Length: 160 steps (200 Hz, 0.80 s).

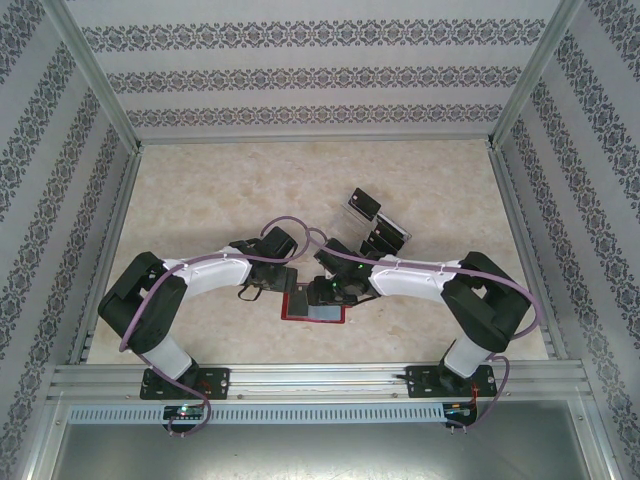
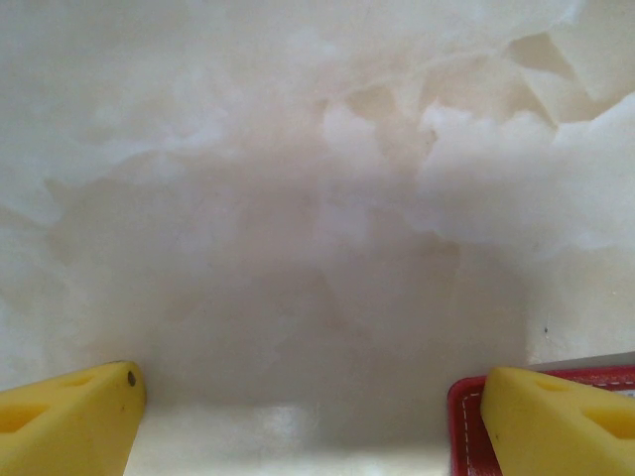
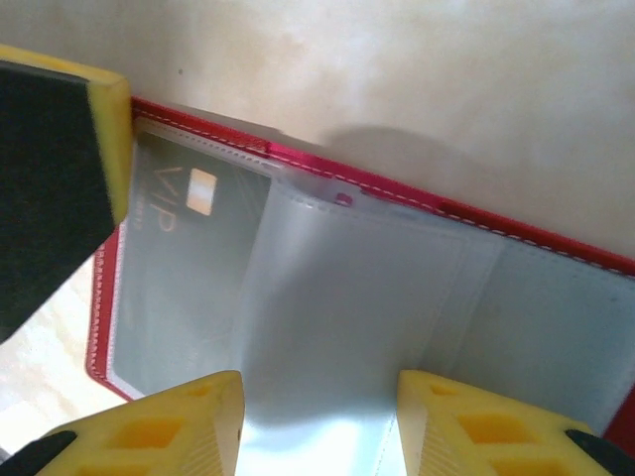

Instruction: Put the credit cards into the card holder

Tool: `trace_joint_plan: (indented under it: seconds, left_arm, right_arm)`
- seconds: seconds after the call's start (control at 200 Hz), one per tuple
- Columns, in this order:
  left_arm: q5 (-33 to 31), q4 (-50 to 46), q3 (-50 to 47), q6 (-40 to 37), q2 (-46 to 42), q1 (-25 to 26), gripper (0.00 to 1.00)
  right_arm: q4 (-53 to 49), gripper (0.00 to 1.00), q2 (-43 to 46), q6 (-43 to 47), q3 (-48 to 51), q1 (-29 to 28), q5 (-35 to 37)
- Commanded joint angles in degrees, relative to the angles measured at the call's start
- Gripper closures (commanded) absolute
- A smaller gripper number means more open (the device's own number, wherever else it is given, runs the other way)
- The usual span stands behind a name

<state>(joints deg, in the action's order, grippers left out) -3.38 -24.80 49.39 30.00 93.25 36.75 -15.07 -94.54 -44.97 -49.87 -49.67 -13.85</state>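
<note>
left gripper (image 2: 310,424): jaws seen spread wide | yellow fingertips (image 2: 69,426): shown at both lower corners | card holder (image 2: 462,436): red stitched corner partly covered by one fingertip | table (image 2: 317,198): pale marbled surface seen between.

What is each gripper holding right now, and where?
Left gripper: nothing, jaws wide apart. Right gripper straddles a clear pocket of the card holder; grip cannot be told.

Red leathery card holder (image 3: 496,224) has glossy plastic pockets (image 3: 347,317)
</note>
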Motion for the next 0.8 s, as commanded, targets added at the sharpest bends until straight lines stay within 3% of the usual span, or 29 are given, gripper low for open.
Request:
trace_joint_plan:
  seconds: [0.0, 0.42, 0.794]
  left_arm:
    - [-0.20, -1.04, -1.66, -0.41, 0.44, 0.43, 0.11]
    - [-1.30, -1.37, -1.77, -0.38, -0.18, 0.47, 0.11]
    - [-2.48, -1.26, -4.00, 2.46, -8.90, -5.98, 0.08]
  right_arm:
    - [1.86, 0.54, 1.14, -1.42, -1.02, -0.68, -1.93]
    - [4.33, 0.54, 1.52, -3.28, -1.88, -0.87, -3.88]
    - [4.96, 0.54, -1.11, -3.68, -3.91, -1.74, -4.84]
